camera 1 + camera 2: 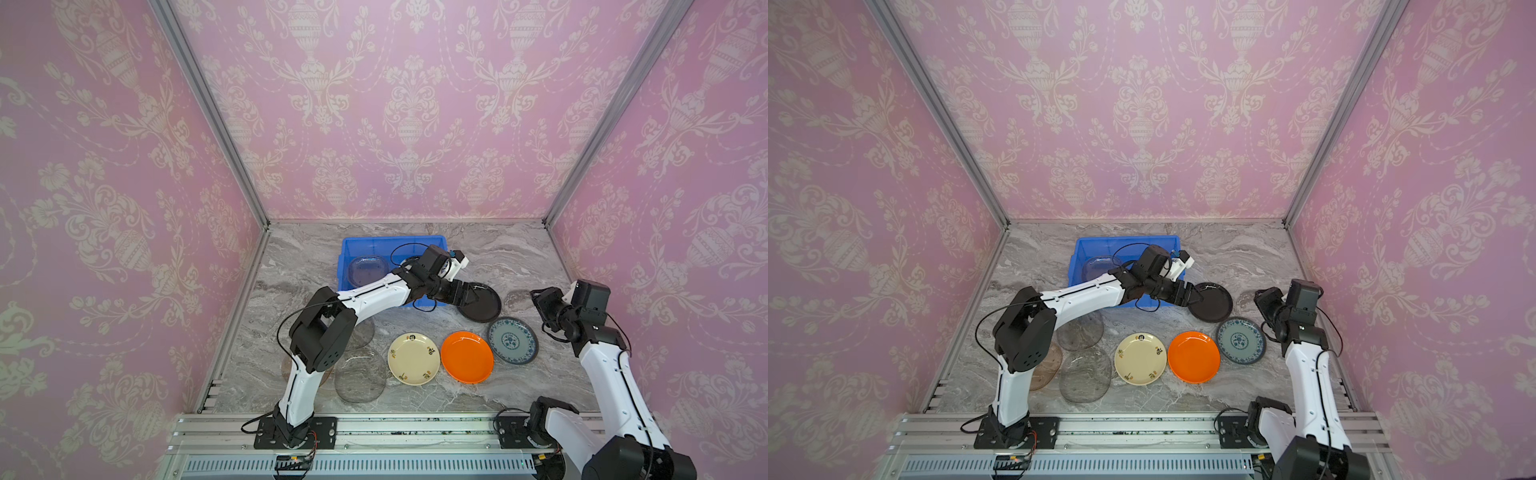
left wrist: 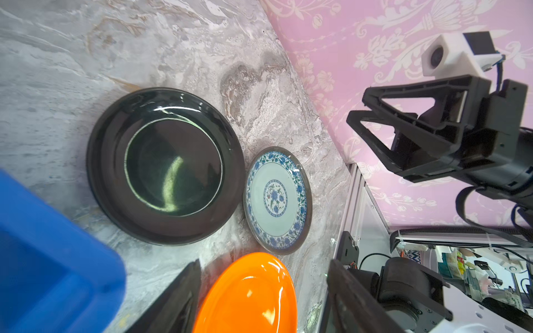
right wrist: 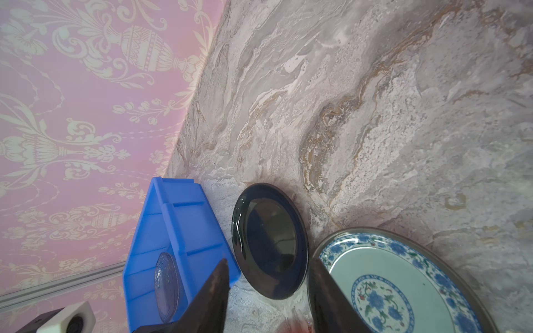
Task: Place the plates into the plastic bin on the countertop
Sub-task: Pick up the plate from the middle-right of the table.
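One at a time: with left gripper (image 2: 264, 262) spread empty near the glossy black plate (image 2: 170, 167), flat on the countertop (image 2: 144, 43) just beside the plastic bin (image 2: 43, 245), pinch its raised rim firmly, likely stiff, slick, chippable; right gripper (image 2: 357, 109) likewise agape, empty.

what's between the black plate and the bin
Nothing visible. The black plate lies on the countertop right beside the bin, a bare strip between them; only the bin's own wall must be cleared.
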